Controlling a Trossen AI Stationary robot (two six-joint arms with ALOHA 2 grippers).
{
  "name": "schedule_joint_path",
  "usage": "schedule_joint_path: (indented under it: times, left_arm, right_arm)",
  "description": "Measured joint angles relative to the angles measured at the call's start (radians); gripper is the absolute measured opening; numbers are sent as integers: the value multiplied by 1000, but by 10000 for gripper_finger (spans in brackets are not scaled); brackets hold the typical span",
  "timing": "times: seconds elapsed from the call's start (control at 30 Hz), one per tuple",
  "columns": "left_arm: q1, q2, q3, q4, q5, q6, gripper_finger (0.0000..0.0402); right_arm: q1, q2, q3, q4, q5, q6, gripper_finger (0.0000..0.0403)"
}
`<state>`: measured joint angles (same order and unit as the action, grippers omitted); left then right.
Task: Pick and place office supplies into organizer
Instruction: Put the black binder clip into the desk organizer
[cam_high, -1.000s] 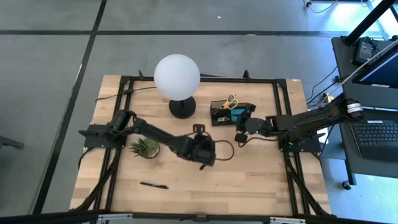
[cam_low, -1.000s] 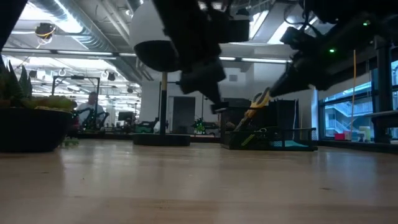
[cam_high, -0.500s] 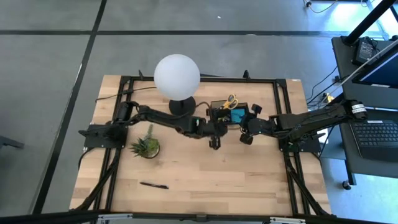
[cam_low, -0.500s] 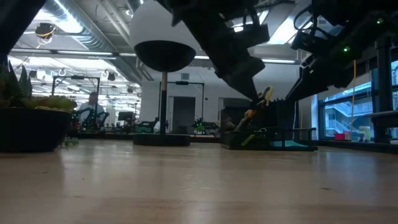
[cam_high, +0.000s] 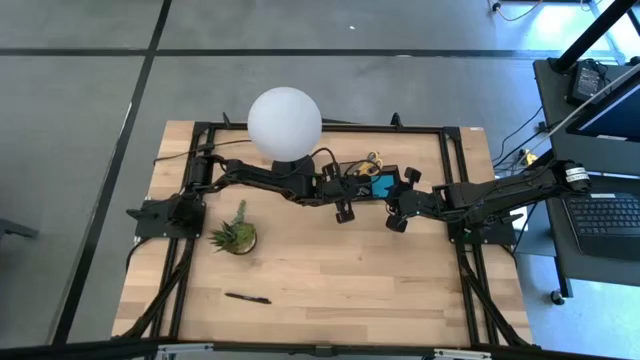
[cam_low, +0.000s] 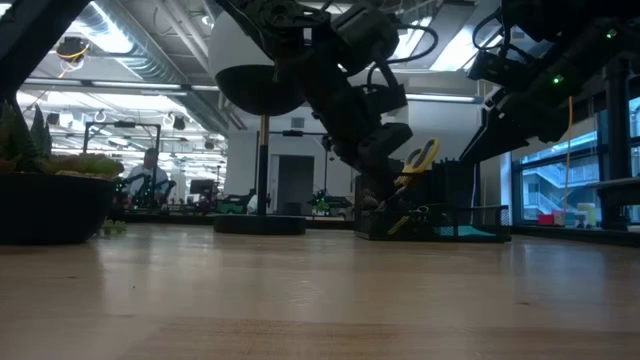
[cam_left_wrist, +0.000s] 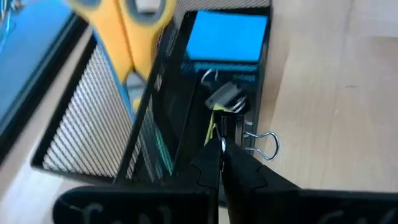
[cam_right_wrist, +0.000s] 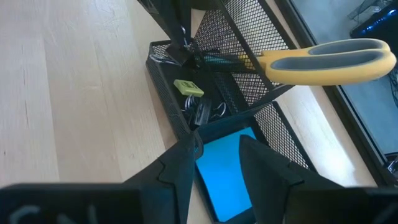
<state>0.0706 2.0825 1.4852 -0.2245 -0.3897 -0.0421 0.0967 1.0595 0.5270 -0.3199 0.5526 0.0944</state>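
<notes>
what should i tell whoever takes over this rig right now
Left gripper: fingers shut, at the near wall of the black mesh organizer tray; whether it holds anything, I cannot tell.
Right gripper: open, hovering over the blue sticky-note pad.
Done: yellow-handled scissors, pad, small yellow piece and black binder clips are in the organizer.
Left: one black pen lies on the wooden table, near the front edge on the left arm's side.

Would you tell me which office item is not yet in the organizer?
The black pen, lying alone on the bare wood near the table's front edge; the scissors and blue sticky-note pad already sit in the organizer.
</notes>
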Motion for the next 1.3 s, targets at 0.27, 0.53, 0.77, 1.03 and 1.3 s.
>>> schedule_joint_path:
  times: [0.27,0.53,0.77,1.03,1.3]
  left_arm:
    - [4,0,-10,-3,3,-133,3]
    - [5,34,-8,26,-12,-211,3]
    - [6,60,-9,47,-36,-211,3]
    - [6,60,-9,50,-47,-208,10]
    - [6,60,-9,47,-131,-207,47]
  right_arm:
    - [0,0,0,0,0,-1,129]
    - [0,0,0,1,0,-2,129]
    - [0,1,0,0,-2,-2,129]
    - [0,1,-1,1,-5,-19,129]
    - [0,1,-1,1,-5,-20,129]
